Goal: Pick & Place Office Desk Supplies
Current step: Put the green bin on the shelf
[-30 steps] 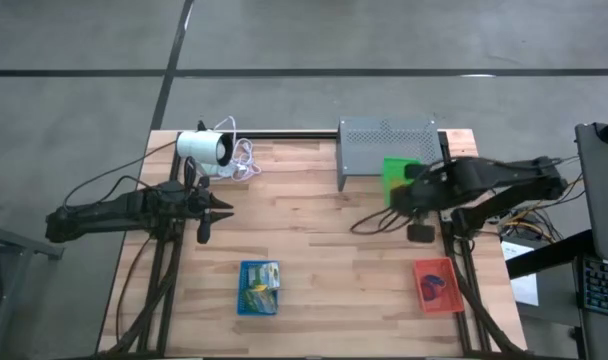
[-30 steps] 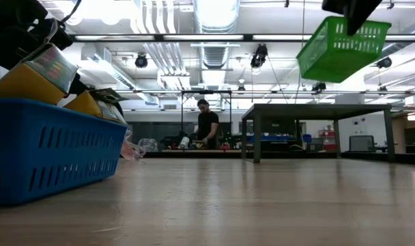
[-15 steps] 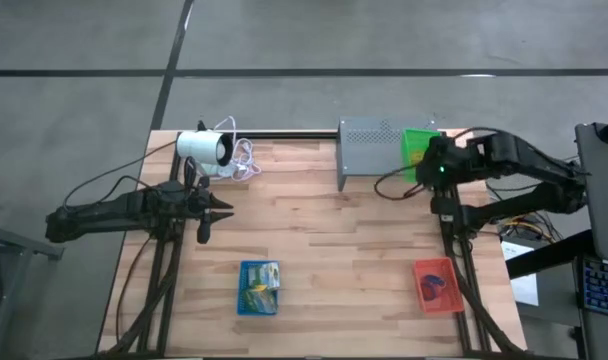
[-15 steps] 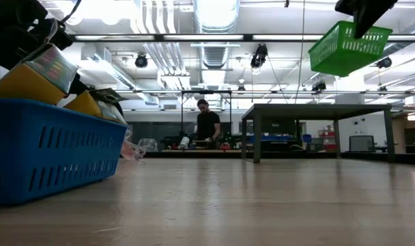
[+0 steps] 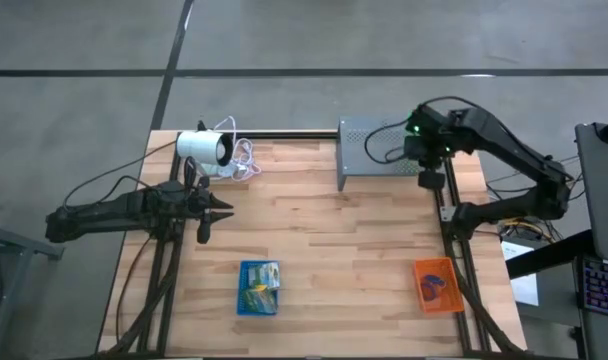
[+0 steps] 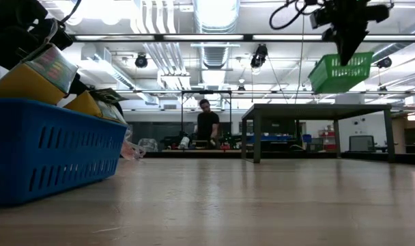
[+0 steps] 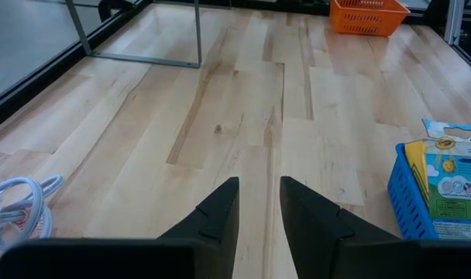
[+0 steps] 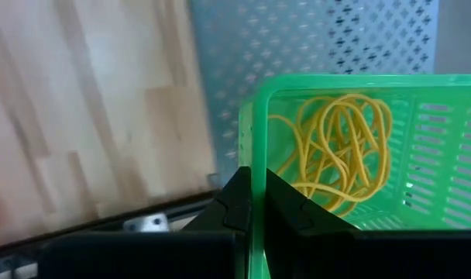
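My right gripper (image 6: 345,55) hangs high over the grey perforated stand (image 5: 374,150) at the table's far right. It is shut on a green tray (image 6: 340,72) that has yellow rubber bands (image 8: 340,147) lying in it. In the high view the arm hides this tray. My left gripper (image 7: 259,203) stands open above the left half of the table, with nothing between its fingers. A blue tray (image 5: 259,287) with packets sits near the front edge, and an orange tray (image 5: 436,285) with red and blue loops sits at the front right. My right gripper pinches one side wall of the green tray at its rim (image 8: 256,167), one finger outside the wall and one inside the tray. The fingers come from above, pointing steeply down. The tray hangs below them, clear of the table and the stand, roughly level.
A white cylinder (image 5: 206,148) with a coiled cable (image 7: 22,203) lies at the far left, close to my left gripper. Bare wood (image 5: 324,230) stretches across the middle of the table. A person (image 6: 207,126) stands far off in the room behind.
My right gripper has swung toward the table's far edge with the green tray, from over the right-middle of the table to above the grey stand, rolling its wrist on the way. The tray has stayed lifted clear and hangs less tilted than before.
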